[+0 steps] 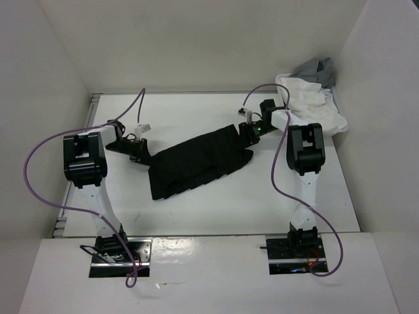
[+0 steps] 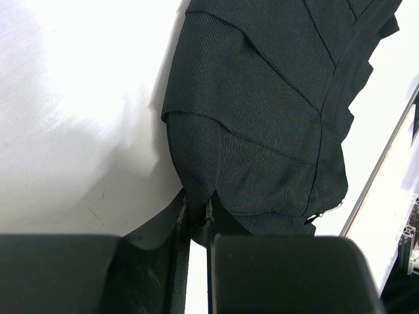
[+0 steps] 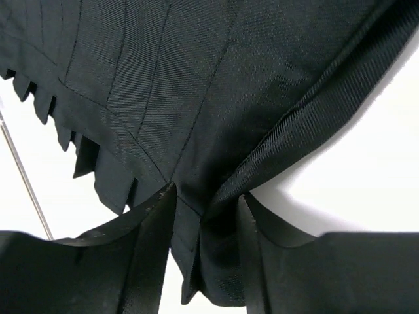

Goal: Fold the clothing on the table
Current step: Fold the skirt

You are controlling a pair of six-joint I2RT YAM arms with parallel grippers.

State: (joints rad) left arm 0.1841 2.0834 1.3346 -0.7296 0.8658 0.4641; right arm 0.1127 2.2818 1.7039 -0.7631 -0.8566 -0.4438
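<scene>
On the table (image 1: 216, 209), centre: the clothing (image 1: 196, 163) is lying diagonally, no finished fold evident | left gripper (image 2: 196, 219) is pinching its left end, fingers narrow | right gripper (image 3: 206, 203) is closing on a bunched fold at the farther right end | folding is seemingly only beginning

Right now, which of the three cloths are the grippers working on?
The black pleated skirt, pinched at its left end by the left gripper, with the right gripper closing on the other end; the crumpled white cloth and grey cloth sit untouched in the far right corner.
</scene>
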